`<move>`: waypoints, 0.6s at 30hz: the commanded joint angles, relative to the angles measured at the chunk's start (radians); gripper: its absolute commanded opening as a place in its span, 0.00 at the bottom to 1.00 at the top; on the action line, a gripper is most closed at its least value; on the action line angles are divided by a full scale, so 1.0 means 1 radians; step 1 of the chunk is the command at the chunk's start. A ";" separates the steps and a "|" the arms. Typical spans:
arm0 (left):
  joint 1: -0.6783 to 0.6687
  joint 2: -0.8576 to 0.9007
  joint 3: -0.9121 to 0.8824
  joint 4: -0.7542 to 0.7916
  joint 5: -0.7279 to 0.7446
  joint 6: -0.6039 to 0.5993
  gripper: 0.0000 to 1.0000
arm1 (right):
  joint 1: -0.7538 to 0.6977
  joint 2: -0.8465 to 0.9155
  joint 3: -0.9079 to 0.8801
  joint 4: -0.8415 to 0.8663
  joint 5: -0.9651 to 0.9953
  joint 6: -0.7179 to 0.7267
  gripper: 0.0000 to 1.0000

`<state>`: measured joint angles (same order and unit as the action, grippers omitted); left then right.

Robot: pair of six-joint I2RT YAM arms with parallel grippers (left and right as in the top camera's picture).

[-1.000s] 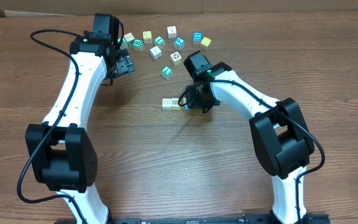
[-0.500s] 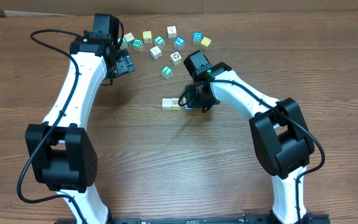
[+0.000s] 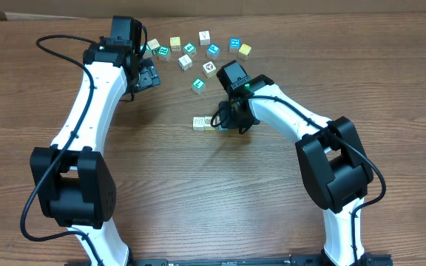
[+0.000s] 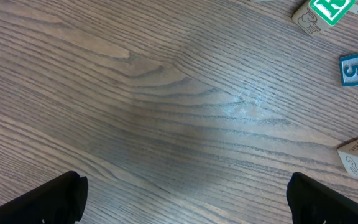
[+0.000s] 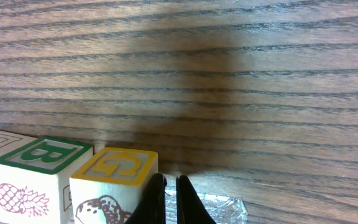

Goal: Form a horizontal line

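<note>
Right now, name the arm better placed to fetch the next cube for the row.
Left, probably. The left gripper is open near the loose cubes, some in its wrist view. The right gripper is shut, low beside the row.

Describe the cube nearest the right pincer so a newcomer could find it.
On the table, a short row of cubes lies beside the right pincer. It is the end cube by the pincer: yellow-bordered G on top, unlike its green B neighbour.
</note>
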<state>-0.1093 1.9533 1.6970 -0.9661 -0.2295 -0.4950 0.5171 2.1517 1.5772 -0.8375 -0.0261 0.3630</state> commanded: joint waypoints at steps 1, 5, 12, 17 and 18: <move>-0.002 0.013 0.024 -0.002 -0.013 0.001 1.00 | 0.005 0.007 0.009 0.006 -0.006 0.012 0.04; -0.002 0.013 0.024 -0.002 -0.013 0.001 1.00 | 0.005 0.007 0.009 0.006 -0.006 0.027 0.04; -0.002 0.013 0.024 -0.002 -0.013 0.001 1.00 | 0.005 0.007 0.015 0.006 -0.021 0.031 0.04; -0.002 0.013 0.024 -0.002 -0.013 0.001 1.00 | 0.006 0.007 0.021 0.002 -0.021 0.046 0.04; -0.002 0.013 0.024 -0.002 -0.013 0.001 1.00 | 0.006 0.007 0.021 0.002 -0.021 0.051 0.04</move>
<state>-0.1093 1.9533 1.6970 -0.9661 -0.2291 -0.4950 0.5179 2.1517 1.5772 -0.8383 -0.0425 0.3931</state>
